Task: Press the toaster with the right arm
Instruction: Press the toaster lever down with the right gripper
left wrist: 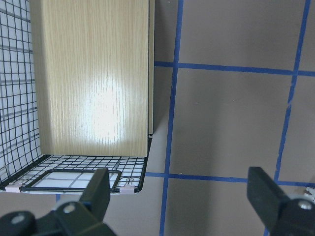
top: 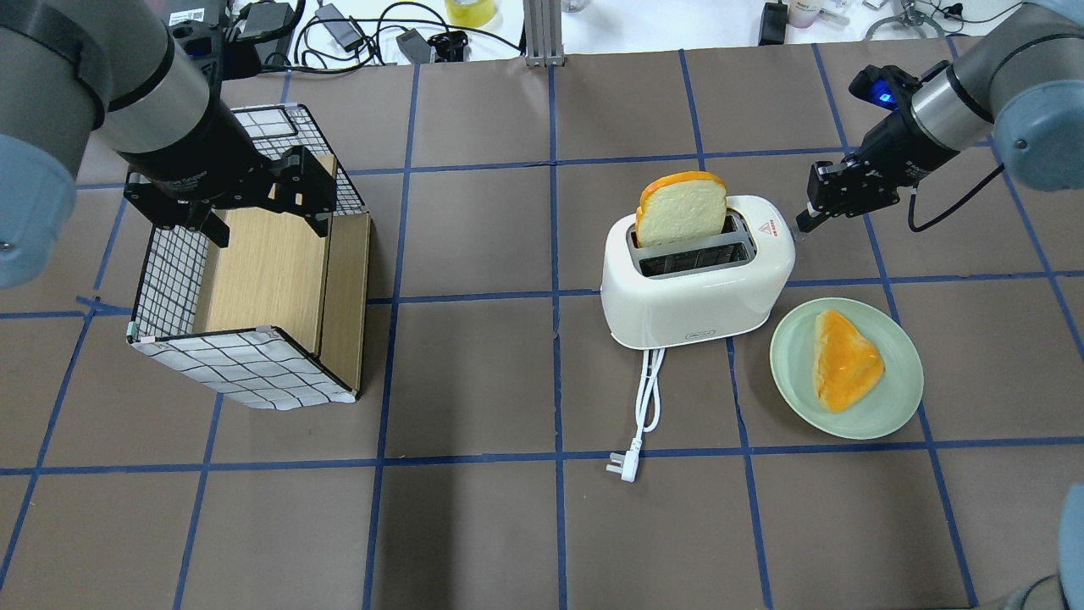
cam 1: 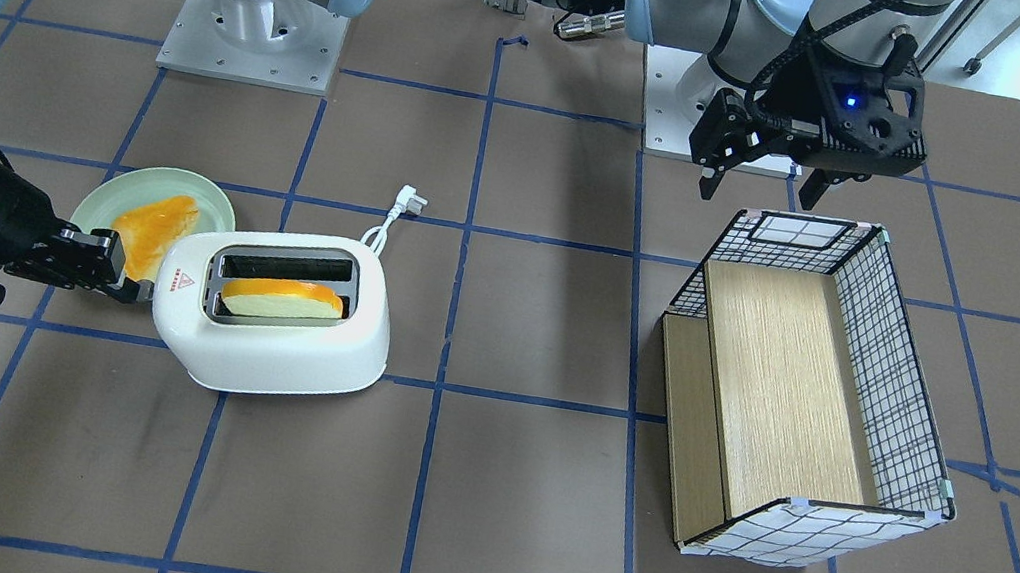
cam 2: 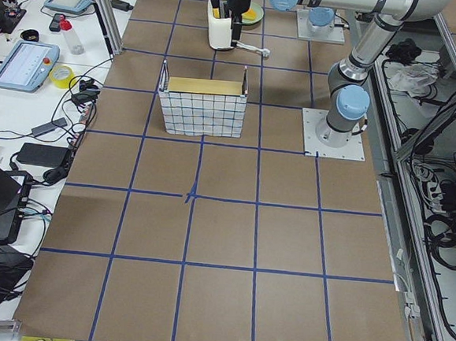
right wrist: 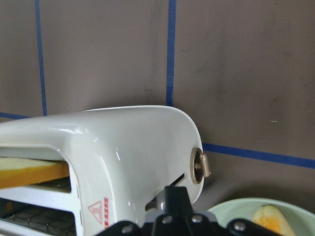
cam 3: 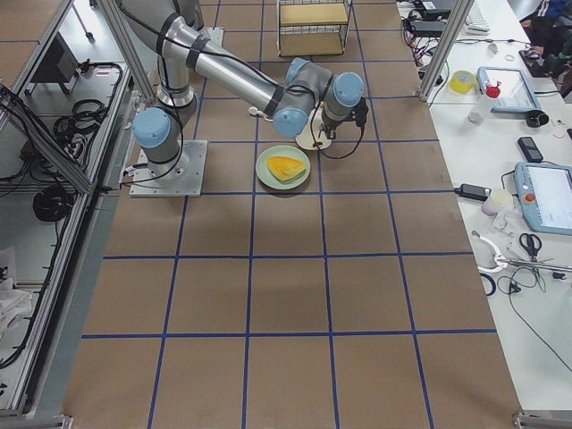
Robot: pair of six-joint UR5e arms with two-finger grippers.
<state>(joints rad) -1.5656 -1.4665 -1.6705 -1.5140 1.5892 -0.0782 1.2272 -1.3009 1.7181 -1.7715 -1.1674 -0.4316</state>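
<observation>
One bread slice [top: 682, 207] stands in the toaster [top: 694, 288]; the right gripper [top: 803, 224], fingers closed on nothing, sits at the toaster's labelled end.

brown table [top: 474, 525] | blue tape grid [top: 558, 458] | cluttered white side benches [cam 3: 550, 357]

My right arm [top: 953, 114], silver-grey with pale-blue caps, stretches low over the table, and my black gripper [top: 804, 222], fingers drawn together, sits at the end of the toaster [top: 699, 284]. It is white, rounded, upright, with a red triangle label beside me, a bread slice [top: 682, 207] standing in one slot, and its cord [top: 648, 394] trailing to a loose plug [top: 622, 466].
</observation>
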